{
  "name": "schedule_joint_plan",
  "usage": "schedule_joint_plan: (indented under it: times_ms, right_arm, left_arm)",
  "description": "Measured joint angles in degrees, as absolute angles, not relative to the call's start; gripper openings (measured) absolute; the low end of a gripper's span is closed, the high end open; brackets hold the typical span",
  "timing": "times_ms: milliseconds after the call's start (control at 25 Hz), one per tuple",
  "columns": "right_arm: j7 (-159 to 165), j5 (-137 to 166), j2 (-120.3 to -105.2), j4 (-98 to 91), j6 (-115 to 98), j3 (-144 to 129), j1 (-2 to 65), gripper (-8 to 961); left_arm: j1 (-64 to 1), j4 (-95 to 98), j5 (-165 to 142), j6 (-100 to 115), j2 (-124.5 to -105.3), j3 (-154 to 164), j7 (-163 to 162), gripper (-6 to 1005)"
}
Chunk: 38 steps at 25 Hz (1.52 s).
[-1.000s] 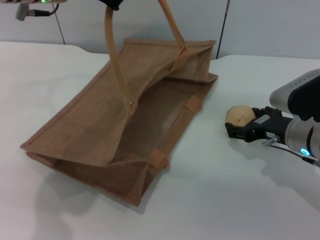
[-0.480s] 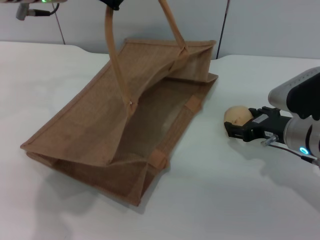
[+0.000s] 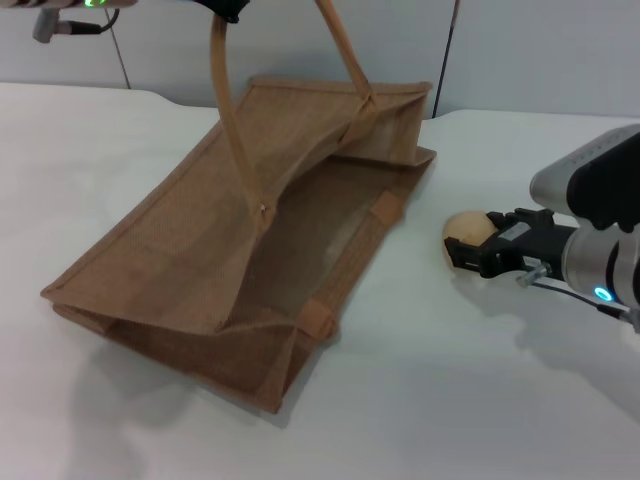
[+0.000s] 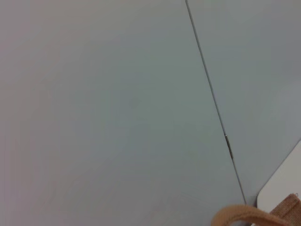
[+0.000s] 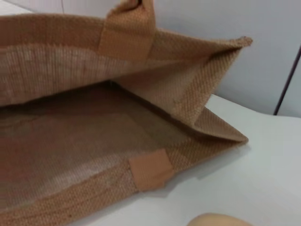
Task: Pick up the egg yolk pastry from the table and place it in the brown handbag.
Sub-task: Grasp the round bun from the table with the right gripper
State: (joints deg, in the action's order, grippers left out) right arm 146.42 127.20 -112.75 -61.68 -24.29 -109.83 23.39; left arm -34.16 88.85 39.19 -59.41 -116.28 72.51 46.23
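Note:
The brown handbag (image 3: 250,250) lies on its side on the white table (image 3: 90,160), its open mouth facing right. One arched handle (image 3: 228,110) is pulled up to my left gripper (image 3: 228,8) at the top edge of the head view, which is shut on it. My right gripper (image 3: 478,240) is closing on the egg yolk pastry (image 3: 462,226), just right of the bag's mouth and low over the table. The right wrist view shows the bag's open inside (image 5: 80,136) and the pastry's top (image 5: 218,220). The left wrist view shows mostly the grey wall, with a bit of strap (image 4: 244,217) and table at the bottom right.
A grey wall panel (image 3: 540,50) stands behind the table. The table's far edge runs just behind the bag. Bare white tabletop lies in front of the bag and to its right (image 3: 430,400).
My right gripper has nudged the pastry a little to the left, closer to the bag's mouth. The bag and the left arm have not moved.

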Motion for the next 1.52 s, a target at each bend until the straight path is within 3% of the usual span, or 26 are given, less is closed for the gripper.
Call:
schedule_joint_plan:
  times_ms: [400, 840, 1080, 1400, 1520]
  right_arm:
    - [143.2, 127.3, -112.68, -68.6, -29.0, -107.7, 25.2, 585]
    - [141.3, 127.2, -113.86, -67.4, -32.3, -103.4, 24.6, 139]
    - [140.4, 127.4, -114.37, -68.4, -33.1, -102.7, 23.4, 142]
    - [140.4, 127.5, -114.47, -68.6, -35.6, -101.9, 23.6, 353]
    - [140.4, 127.6, -114.45, -68.5, -36.3, -100.9, 23.7, 504]
  left_arm:
    - [-35.5, 88.7, 39.2, -59.3, -116.28, 72.5, 46.2, 122]
    - [-35.4, 88.5, 37.7, -59.3, -116.28, 72.6, 46.0, 122]
    - [-35.3, 88.3, 36.0, -59.3, -116.35, 72.7, 45.0, 122]
    - [-35.6, 88.1, 36.0, -59.3, -116.37, 72.6, 45.0, 121]
    - [-35.7, 88.1, 36.0, -59.4, -116.37, 72.6, 45.0, 120]
